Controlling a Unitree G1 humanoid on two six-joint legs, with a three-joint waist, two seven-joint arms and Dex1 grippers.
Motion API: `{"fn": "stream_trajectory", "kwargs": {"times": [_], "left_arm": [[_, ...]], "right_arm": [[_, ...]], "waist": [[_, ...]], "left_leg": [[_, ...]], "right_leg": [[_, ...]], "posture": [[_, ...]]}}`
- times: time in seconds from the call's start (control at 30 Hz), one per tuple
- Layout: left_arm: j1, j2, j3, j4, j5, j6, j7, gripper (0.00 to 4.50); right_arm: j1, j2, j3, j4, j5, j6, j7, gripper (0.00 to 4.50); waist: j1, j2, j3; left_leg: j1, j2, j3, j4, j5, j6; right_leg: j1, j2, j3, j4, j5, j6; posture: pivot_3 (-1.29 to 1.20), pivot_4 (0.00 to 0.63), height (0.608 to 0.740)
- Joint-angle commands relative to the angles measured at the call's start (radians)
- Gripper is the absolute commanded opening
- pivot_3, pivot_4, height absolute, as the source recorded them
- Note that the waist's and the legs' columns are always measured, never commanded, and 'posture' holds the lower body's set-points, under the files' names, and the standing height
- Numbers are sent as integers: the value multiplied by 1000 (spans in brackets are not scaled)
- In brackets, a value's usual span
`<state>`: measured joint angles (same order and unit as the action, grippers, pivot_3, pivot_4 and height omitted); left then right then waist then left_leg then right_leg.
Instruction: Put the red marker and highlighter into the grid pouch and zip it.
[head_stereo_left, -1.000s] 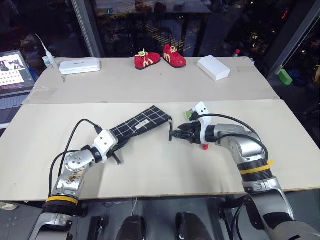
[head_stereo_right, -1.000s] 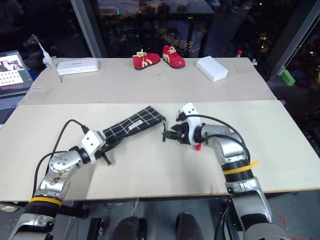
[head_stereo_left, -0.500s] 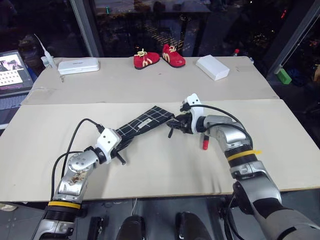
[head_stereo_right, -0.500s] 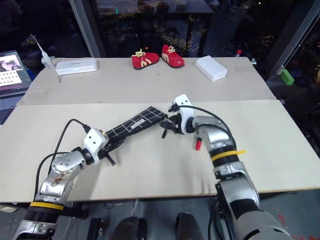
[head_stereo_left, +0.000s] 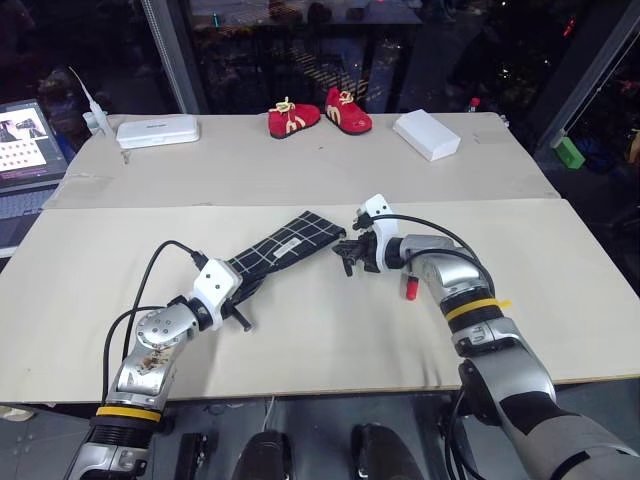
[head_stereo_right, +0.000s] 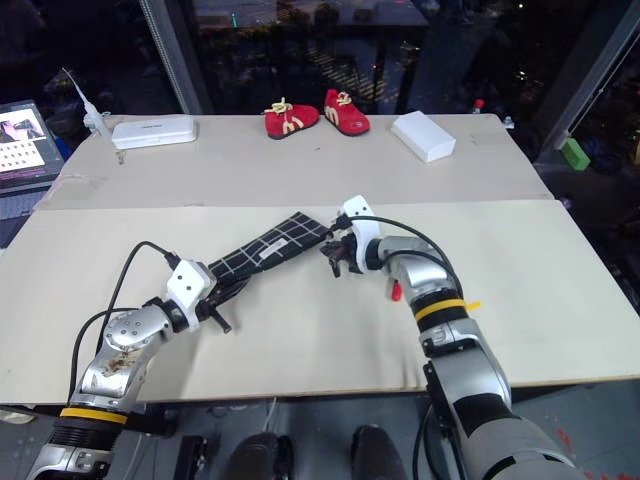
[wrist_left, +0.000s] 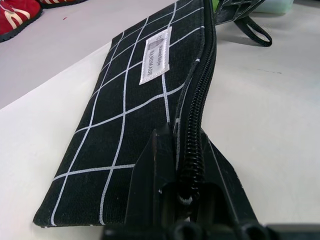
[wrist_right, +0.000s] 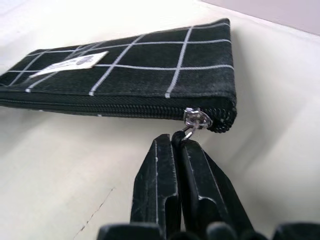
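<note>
the right end effector (wrist_right: 175, 145) has just clamped shut on the zipper pull strap (wrist_right: 181, 137) of the grid pouch (head_stereo_left: 285, 247) before it; the left end effector (wrist_left: 186, 165) stays pinched on the pouch's near end. unzipping can start; the red marker (head_stereo_left: 409, 291) lies beside the right wrist.

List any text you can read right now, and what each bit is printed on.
"HANDMADE": on the small white label sewn to the grid pouch, seen in the left wrist view; a smaller line above it is too blurred to read.
Laptop screen at the table's left edge: rows of small marks, too small to read.
Red shoes: yellow curved marks, no readable letters.
White boxes: a faint line of print on the left one, too small to read; no print visible on the right one.
</note>
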<state>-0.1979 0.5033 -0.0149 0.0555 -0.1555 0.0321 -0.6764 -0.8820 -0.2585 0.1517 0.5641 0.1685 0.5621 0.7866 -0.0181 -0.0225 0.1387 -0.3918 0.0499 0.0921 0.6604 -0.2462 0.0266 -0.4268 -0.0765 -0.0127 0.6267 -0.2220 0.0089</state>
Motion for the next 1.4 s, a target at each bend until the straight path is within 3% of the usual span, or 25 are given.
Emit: {"fn": "stream_trajectory", "kwargs": {"times": [0.03,0.3,0.87,0.97,1.1,1.27,1.4], "left_arm": [[-17,-8,7,-36,-3,9,10,0],[-48,-30,-10,-19,4,15,4,0],[-94,-60,-32,-2,13,32,-18,0],[-97,-65,-35,-1,15,33,-19,0],[-89,-66,-37,-10,15,35,-18,0],[-71,-63,-34,-23,16,36,-13,0],[-53,-56,-22,-38,12,41,-5,0]], "right_arm": [[6,9,41,-73,-13,-21,44,27],[57,23,244,-201,-129,-98,127,27],[49,72,303,-337,-114,-17,244,27],[39,90,296,-280,-151,-52,171,27],[1,83,218,-205,-132,-85,133,1320],[32,-9,162,-363,-15,69,273,2934],[164,-218,104,-676,159,204,451,2934]], "waist": [[0,0,0],[1,0,0],[3,0,0],[3,0,0],[3,0,0],[4,0,0],[13,0,0]], "left_leg": [[0,0,0,0,0,0],[0,0,0,0,0,0],[0,-1,-1,0,0,0],[0,-1,-1,0,0,0],[0,-1,0,0,0,0],[0,-1,-1,0,0,0],[-2,-1,-3,0,0,0]], "right_leg": [[0,0,0,0,0,0],[0,0,0,0,0,0],[0,0,-1,0,0,0],[0,0,-1,0,0,0],[0,1,-1,1,0,0],[0,0,-1,0,0,0],[0,0,-2,-1,0,0]], "posture": [[0,150,740],[0,150,740],[0,150,740],[0,150,740],[0,150,740],[0,150,740],[0,150,740]]}}
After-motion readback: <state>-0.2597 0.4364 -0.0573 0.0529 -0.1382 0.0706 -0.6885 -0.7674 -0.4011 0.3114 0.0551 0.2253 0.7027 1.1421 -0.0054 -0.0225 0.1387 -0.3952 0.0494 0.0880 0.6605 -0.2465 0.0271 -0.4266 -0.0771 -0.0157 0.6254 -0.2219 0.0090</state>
